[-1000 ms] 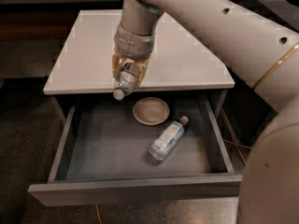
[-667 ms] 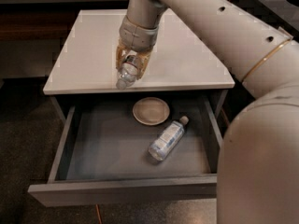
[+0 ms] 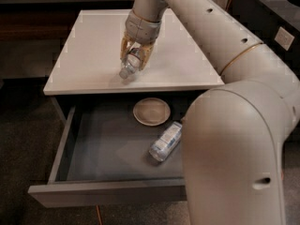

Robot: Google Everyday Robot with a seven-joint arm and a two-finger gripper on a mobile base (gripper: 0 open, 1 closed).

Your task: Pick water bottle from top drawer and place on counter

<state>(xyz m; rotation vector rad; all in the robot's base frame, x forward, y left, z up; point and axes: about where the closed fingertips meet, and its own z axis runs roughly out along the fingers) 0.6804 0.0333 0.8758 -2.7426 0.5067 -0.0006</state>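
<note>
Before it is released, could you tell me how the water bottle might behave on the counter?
The gripper holds the water bottle tilted, cap downward, over the counter; let go like that, it would probably topple onto its side. Being round, it may then roll on the flat slab. It looks small and clear, so it is likely light.

jaws gripping water bottle (image 3: 127, 69) over counter (image 3: 84, 64), free room all around
</note>
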